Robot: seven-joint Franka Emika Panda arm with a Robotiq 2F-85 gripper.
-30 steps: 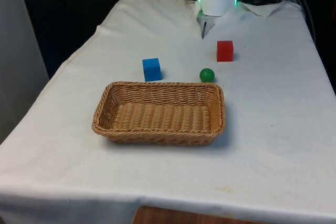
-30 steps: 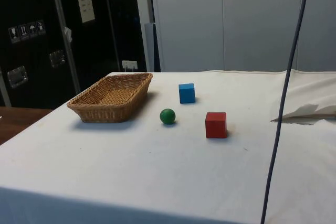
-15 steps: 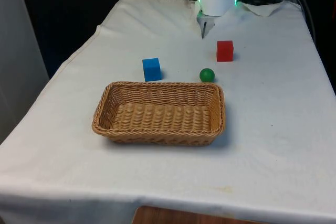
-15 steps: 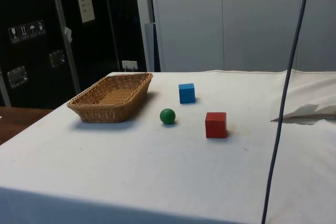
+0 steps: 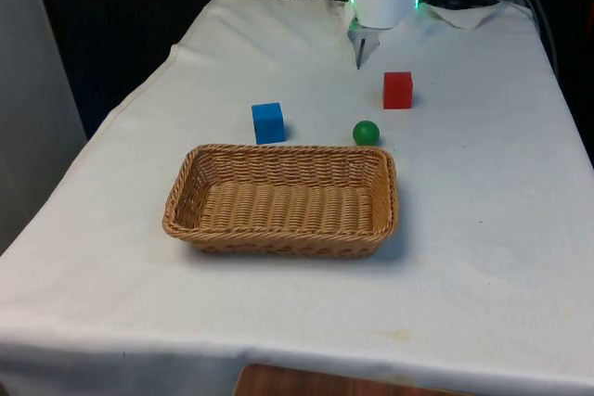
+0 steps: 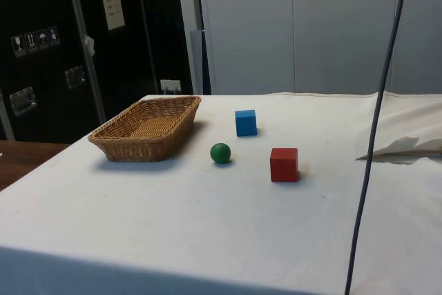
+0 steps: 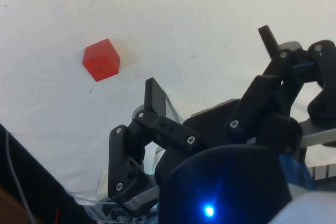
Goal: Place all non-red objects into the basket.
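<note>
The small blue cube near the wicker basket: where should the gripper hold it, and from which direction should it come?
Probably from straight above, closing on two opposite vertical faces of the small blue cube. It sits flat on the white cloth, apart from the woven wicker basket and the green ball, so its sides look free. The open black gripper is high above the table.

The wicker basket (image 5: 283, 199) sits empty and upright on the cloth. A blue cube (image 5: 268, 122) rests at the basket's 12 o'clock, just beyond its far rim. A green ball (image 5: 366, 133) lies at its 1 o'clock, close beside the rim.
</note>
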